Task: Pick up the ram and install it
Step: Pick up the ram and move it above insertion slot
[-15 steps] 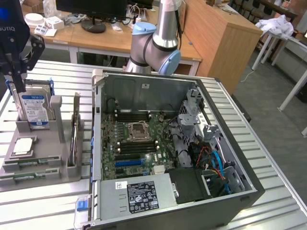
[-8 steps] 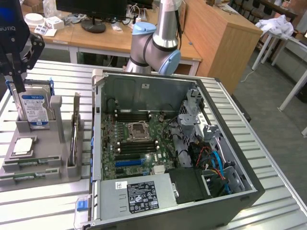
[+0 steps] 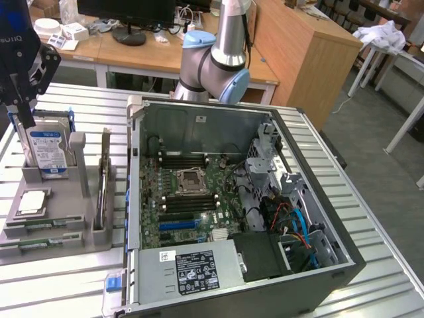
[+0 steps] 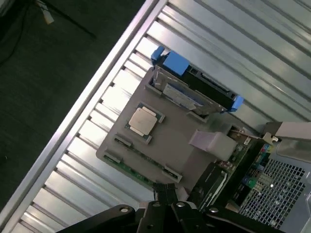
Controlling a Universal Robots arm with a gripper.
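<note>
The ram (image 3: 44,225) is a narrow green stick lying in a front slot of the grey holder (image 3: 73,218); a second green stick (image 3: 40,244) lies just in front of it. The wrist view shows a green ram stick (image 4: 132,168) along the holder's (image 4: 180,141) edge. My gripper (image 3: 28,124) hangs over the holder's back left, in front of the upright hard drive (image 3: 48,147), well above the ram. Its fingers (image 4: 166,190) are shut with nothing between them.
An open computer case (image 3: 331,265) takes up the exterior view's middle and right, with motherboard memory slots (image 3: 189,159) beside the processor socket (image 3: 189,179). A silver processor chip (image 3: 32,203) and an upright card (image 3: 105,177) also sit in the holder. The table (image 3: 53,285) is ribbed metal.
</note>
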